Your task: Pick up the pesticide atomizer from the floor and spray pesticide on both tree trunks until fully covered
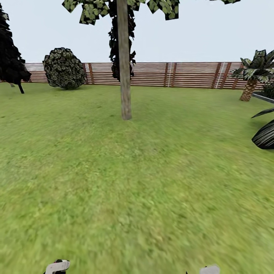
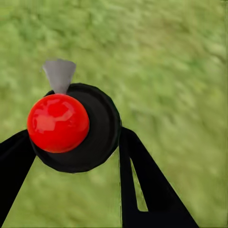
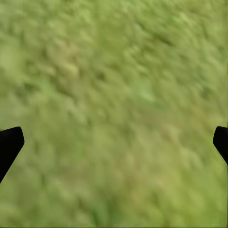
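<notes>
A tree with a straight grey-brown tree trunk stands on the lawn ahead, its leafy crown at the top of the head view. The pesticide atomizer, black-bodied with a red round cap and a grey nozzle, sits between my left gripper's black fingers, which are shut on it above the grass. A white bit of the left arm shows at the head view's lower edge. My right gripper is open over bare grass, its fingertips far apart.
A brown slatted fence closes the lawn at the back. A round bush and a dark tree stand left. A short palm and dark leaves are at the right. Grass lies between me and the trunk.
</notes>
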